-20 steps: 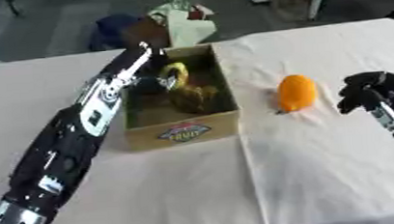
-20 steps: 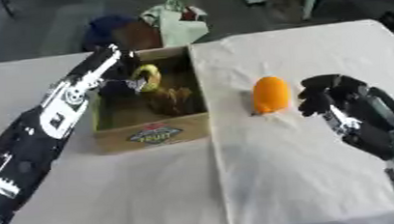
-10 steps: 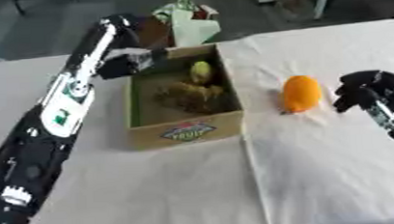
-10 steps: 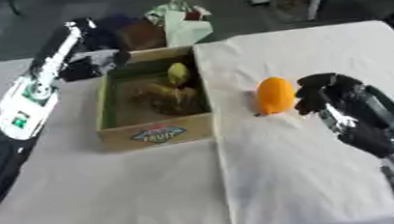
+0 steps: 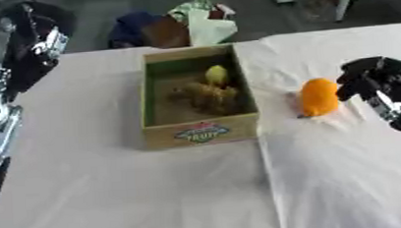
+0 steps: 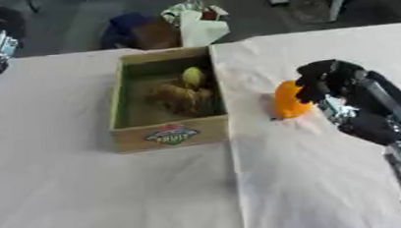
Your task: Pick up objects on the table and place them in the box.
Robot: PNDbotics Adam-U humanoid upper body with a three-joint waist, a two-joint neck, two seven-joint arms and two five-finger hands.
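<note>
Cloth-covered table [image 5: 114, 199] carries an open cardboard box [image 5: 202, 131] toward its far edge, a little left of the middle. Inside lie a small yellow piece [image 5: 216, 75] by the far right wall and a brownish heap [image 5: 205, 95] beside it. An orange object [image 5: 318, 96] stands on the table just right of the box, apart from its wall. The right hand [image 6: 331, 79] sits beside the orange object with fingers open, holding nothing. The left arm [image 5: 0, 92] rises along the table's left edge; its hand is raised above the table
</note>
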